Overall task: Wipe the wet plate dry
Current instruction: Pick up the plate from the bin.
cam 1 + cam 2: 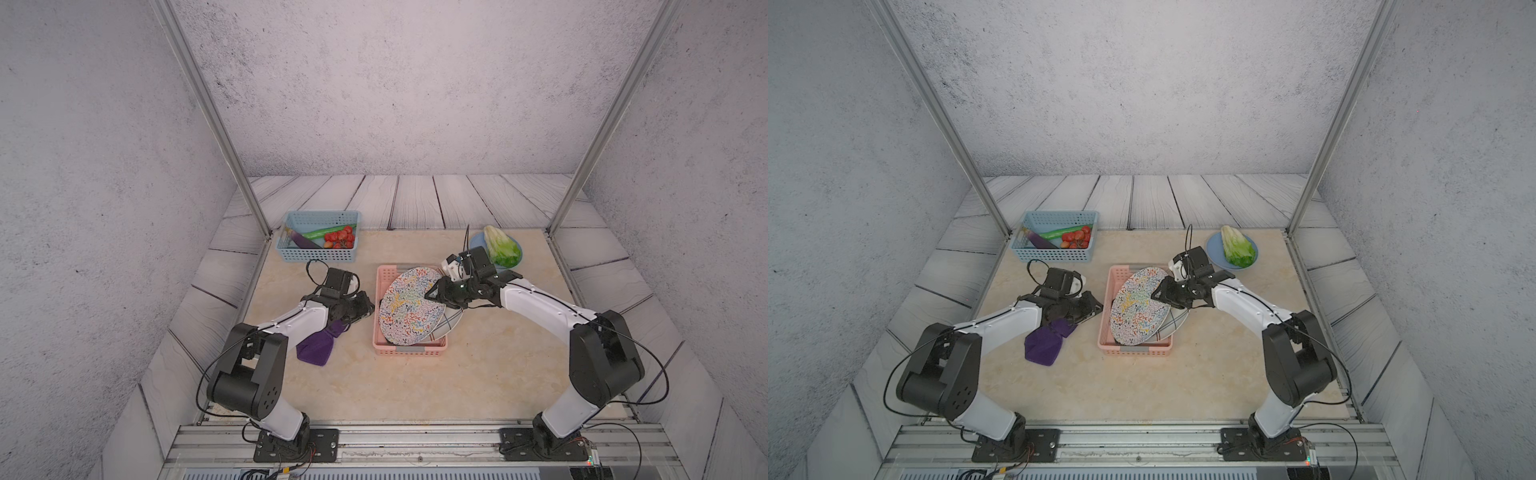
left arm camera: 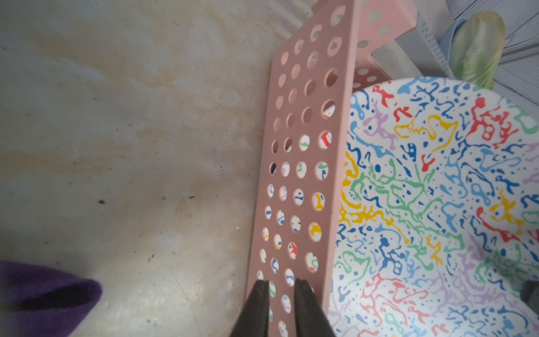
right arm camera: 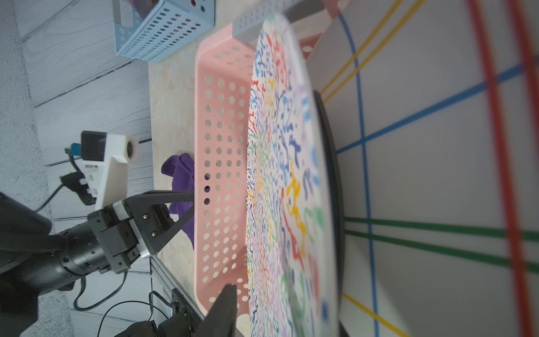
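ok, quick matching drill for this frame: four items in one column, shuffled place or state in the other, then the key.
Items:
1. squiggle-pattern plate
2. purple cloth
3. lettuce
4. tomatoes

Places/states:
A. in the blue basket
B. lying on the table beside the left arm
C. propped on edge in the pink basket
D. on the blue plate

Pairs: 1-C, 2-B, 3-D, 4-A

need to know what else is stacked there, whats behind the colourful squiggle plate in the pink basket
Behind the squiggle plate in the pink basket, a white plate with coloured stripes shows past its right edge. Most of it is covered, and the rim of a dark plate shows between the two.
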{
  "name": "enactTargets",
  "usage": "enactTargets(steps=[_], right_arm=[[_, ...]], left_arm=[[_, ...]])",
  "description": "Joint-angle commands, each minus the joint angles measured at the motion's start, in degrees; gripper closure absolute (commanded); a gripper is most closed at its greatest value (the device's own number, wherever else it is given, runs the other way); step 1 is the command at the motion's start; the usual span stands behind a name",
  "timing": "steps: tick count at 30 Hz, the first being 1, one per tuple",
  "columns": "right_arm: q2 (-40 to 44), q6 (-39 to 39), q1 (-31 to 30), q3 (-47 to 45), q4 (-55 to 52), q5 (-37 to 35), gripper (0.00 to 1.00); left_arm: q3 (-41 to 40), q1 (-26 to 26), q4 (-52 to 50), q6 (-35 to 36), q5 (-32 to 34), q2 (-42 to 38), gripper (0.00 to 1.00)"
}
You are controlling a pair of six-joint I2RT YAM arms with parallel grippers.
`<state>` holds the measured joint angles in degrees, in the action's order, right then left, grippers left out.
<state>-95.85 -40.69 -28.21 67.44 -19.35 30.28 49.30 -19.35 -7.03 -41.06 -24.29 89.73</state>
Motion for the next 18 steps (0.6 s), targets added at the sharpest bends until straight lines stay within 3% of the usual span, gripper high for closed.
enactTargets(steps=[1, 7, 11, 13, 15, 16, 18], right_arm=[[-3.1, -1.0, -1.2, -0.1, 2.3, -1.3, 0.63], [2.9, 2.2, -1.1, 1.1, 0.6, -4.1, 0.93], [10.9, 3.7, -0.8, 0.9, -1.7, -8.8, 0.97], [15.3, 3.9, -0.7, -0.2, -1.8, -10.5, 0.97], [19.6, 3.8, -0.7, -1.6, -1.9, -11.6, 0.97], [21.4, 3.5, -0.7, -2.5, -1.9, -11.7, 0.98], [25.1, 2.5, -0.8, -4.0, -1.7, -11.5, 0.98]], left_arm=[[-1.0, -1.0, 1.6, -0.1, 0.7, -3.4, 0.78], [-3.5, -1.0, -7.5, 2.7, 13.0, -16.8, 0.75], [-5.1, -0.7, -16.2, 1.7, 29.0, -26.3, 0.66], [-5.7, 0.4, -19.9, 0.4, 35.3, -28.9, 0.52], [-6.0, 2.6, -21.8, -1.1, 38.3, -29.8, 0.24], [-6.1, 4.4, -21.8, -0.9, 37.5, -29.5, 0.12], [-5.7, 7.9, -21.3, 0.1, 33.1, -27.1, 0.01]])
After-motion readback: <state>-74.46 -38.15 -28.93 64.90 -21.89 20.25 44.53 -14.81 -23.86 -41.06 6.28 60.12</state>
